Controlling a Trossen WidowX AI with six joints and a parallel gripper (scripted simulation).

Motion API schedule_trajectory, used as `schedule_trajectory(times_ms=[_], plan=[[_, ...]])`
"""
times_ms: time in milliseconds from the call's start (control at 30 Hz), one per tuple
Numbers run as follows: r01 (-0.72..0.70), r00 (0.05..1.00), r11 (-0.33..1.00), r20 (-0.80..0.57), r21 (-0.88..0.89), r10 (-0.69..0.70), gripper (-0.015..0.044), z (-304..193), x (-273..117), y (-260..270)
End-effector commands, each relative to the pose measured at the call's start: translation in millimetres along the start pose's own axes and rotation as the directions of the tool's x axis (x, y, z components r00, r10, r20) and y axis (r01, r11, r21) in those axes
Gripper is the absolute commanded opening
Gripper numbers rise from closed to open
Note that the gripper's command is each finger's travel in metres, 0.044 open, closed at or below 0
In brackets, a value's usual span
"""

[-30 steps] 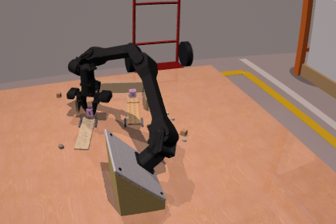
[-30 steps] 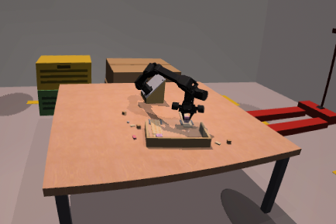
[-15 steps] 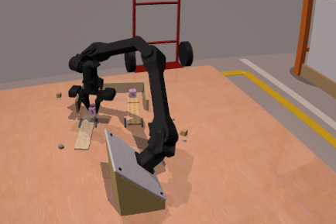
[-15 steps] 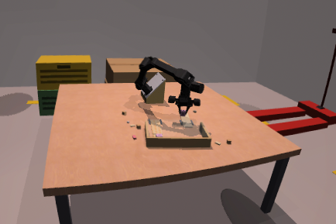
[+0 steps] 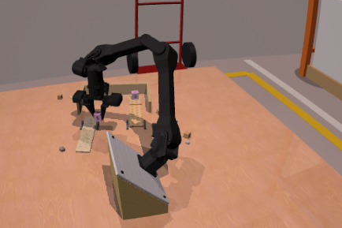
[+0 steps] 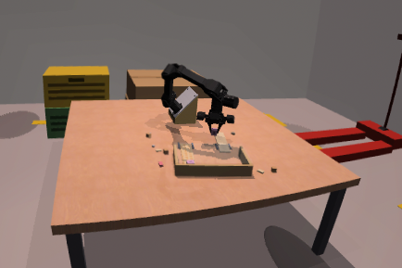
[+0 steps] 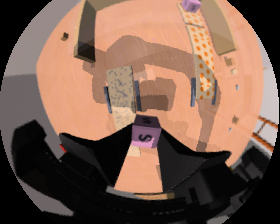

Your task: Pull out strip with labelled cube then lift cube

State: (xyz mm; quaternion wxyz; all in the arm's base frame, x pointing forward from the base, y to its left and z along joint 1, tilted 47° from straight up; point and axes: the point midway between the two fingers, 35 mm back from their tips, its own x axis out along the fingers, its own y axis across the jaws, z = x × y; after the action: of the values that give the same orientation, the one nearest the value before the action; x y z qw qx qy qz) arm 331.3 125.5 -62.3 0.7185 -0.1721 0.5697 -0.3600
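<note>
My gripper (image 5: 98, 115) (image 6: 214, 131) (image 7: 145, 127) is shut on a purple cube (image 5: 97, 117) (image 6: 214, 132) (image 7: 145, 137) labelled S, held in the air above a grey-speckled strip (image 5: 85, 140) (image 6: 223, 147) (image 7: 120, 90). This strip lies on the table between two small dark guides, its near part reaching towards the robot's base; no cube rests on its visible part. An orange-dotted strip (image 5: 136, 114) (image 7: 205, 62) lies beside it, with a dark line across it near its far end. A second purple cube (image 5: 135, 95) (image 6: 190, 161) (image 7: 191, 5) with a dark mark sits beyond that line.
A low wooden wall (image 5: 125, 88) (image 6: 213, 171) (image 7: 87, 30) runs around the far ends and sides of the strip area. Dark guides (image 7: 193, 92) flank the dotted strip. Small bits such as a brown block (image 5: 187, 134) and a grey pebble (image 5: 61, 149) lie around. The arm's wedge base (image 5: 138, 194) stands at the front.
</note>
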Motion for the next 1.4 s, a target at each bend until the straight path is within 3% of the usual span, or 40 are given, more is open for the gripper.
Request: schedule_trajectory(times_ms=[0, 433, 733, 1367], plan=[[-0.002, 1.000, 1.000, -0.006, 0.001, 0.002, 0.0000, -12.0, 0.5, -8.0], [0.002, 1.000, 1.000, -0.001, 0.009, -0.002, 0.0000, -42.7, 3.0, -35.0], [0.001, 1.000, 1.000, -0.002, 0.009, -0.001, 0.0000, -43.1, -32.1, -35.0], [0.001, 1.000, 1.000, -0.002, 0.009, -0.001, 0.0000, -43.2, -33.1, -35.0]])
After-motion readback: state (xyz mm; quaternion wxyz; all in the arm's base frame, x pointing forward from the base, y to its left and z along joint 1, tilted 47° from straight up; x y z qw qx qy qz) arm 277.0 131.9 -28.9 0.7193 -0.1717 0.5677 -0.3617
